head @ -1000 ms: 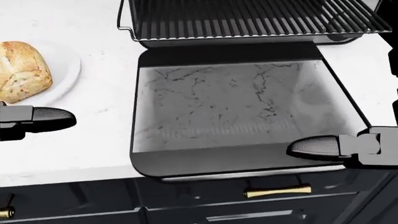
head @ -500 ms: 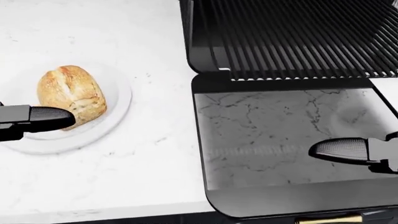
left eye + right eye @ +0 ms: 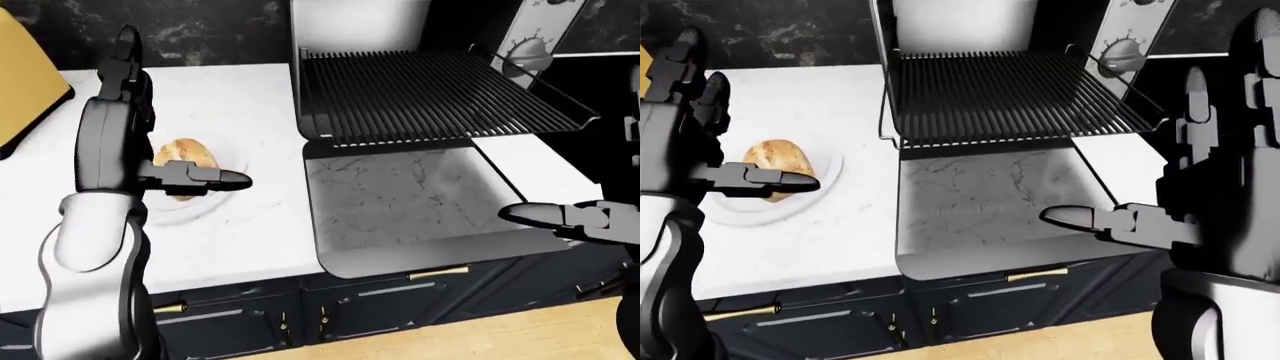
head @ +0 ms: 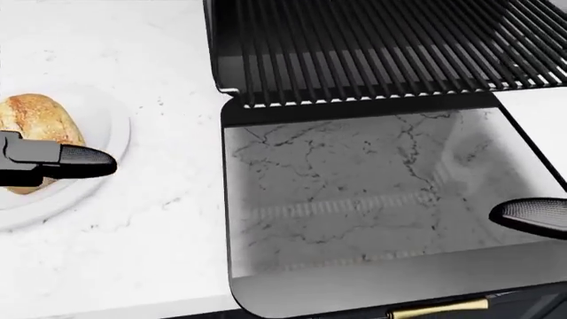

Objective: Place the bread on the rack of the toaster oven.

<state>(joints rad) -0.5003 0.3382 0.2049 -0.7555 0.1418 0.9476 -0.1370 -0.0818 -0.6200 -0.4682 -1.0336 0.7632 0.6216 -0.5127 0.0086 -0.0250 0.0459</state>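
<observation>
The bread (image 4: pixel 34 118), a crusty round loaf, lies on a white plate (image 4: pixel 104 143) at the left of the head view. My left hand (image 4: pixel 82 161) is open, its extended finger over the loaf's near side without closing on it. The toaster oven's wire rack (image 4: pixel 381 53) is pulled out above the open, flat glass door (image 4: pixel 354 199). My right hand (image 4: pixel 532 216) is open and empty over the door's right side, apart from the rack.
White marble counter (image 3: pixel 240 225) carries the plate and the oven. A yellow appliance (image 3: pixel 25 75) stands at the far left. The oven's control knob (image 3: pixel 1123 51) is at the right. Dark cabinets with brass handles (image 3: pixel 436 275) lie below the counter edge.
The whole picture shifted right and then back left, so the camera moved. My left hand stays by the bread, and my right hand stays over the oven door.
</observation>
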